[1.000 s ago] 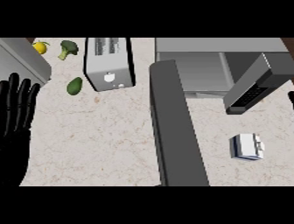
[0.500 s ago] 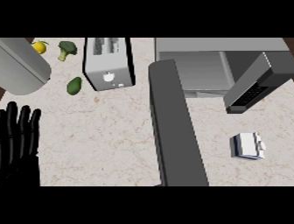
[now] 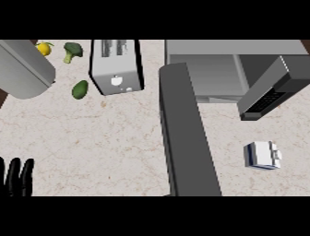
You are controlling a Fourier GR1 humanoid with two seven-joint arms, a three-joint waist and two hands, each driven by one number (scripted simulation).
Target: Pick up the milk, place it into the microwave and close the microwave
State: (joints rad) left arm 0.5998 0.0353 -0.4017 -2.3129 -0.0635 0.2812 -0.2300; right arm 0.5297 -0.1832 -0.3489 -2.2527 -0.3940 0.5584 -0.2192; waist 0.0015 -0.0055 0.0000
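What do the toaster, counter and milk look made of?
Toaster: grey metal, probably steel, with a satin sheen. Counter: pale stone, likely marble, going by faint speckled veins. Milk: small white box, probably coated card; too small to be sure.

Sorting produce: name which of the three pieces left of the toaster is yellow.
The lemon, at the back; the broccoli beside it and the oval fruit nearer are both green.

the milk [image 3: 262,155] lies on the counter [image 3: 103,138] before the open microwave [image 3: 205,73], with the toaster [image 3: 116,66] to its left
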